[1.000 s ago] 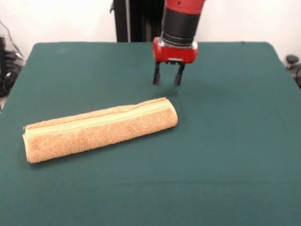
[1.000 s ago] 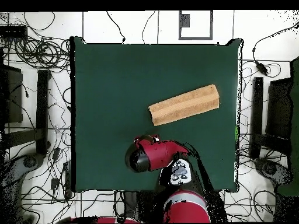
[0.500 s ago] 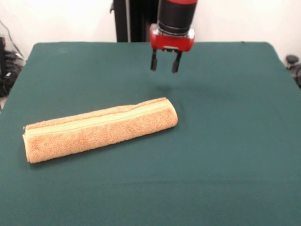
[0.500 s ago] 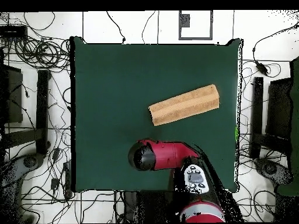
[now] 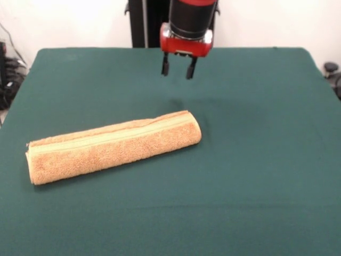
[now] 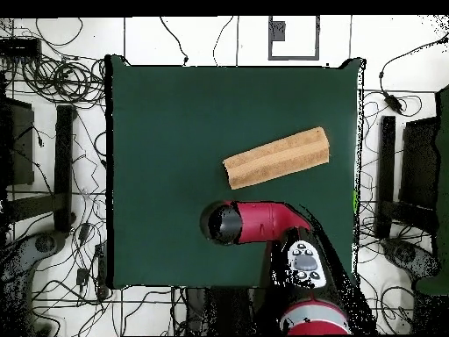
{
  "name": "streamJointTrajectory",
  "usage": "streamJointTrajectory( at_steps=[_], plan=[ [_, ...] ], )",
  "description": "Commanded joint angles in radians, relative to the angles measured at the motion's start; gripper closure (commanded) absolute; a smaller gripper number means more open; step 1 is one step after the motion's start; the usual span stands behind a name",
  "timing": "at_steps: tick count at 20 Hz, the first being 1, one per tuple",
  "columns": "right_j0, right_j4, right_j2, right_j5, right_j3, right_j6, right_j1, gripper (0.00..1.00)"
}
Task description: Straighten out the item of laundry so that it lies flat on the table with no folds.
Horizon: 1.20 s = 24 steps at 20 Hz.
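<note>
Towel (image 5: 114,146) lies folded on counter (image 5: 256,176); hand (image 5: 176,68) hovers apart, fingers spread, empty. Risk: pinching both layers would drag it, not unfold it.

The arm (image 5: 190,13) is glossy red with a black cylindrical wrist band above a red, rounded-rectangular collar. Below hangs the tool (image 5: 176,68): two short, slim black fingers (image 5: 164,65) with a gap between them. From overhead, a white and grey oval button panel (image 6: 304,262) sits on the black part next to the red link.
</note>
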Motion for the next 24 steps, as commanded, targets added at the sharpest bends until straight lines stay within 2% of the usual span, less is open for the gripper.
streamJointTrajectory(
  at_steps=[1, 12, 16, 24],
  plan=[
    [0.006, 0.038, 0.136, 0.046, -0.136, 0.031, 0.108, 0.0],
    [-0.021, 0.087, 0.167, 0.103, -0.196, 0.042, 0.193, 0.0],
    [-0.042, 0.107, 0.192, 0.077, -0.212, 0.045, 0.23, 0.0],
    [-0.033, 0.103, 0.179, 0.028, -0.262, 0.052, 0.301, 0.0]
  ],
)
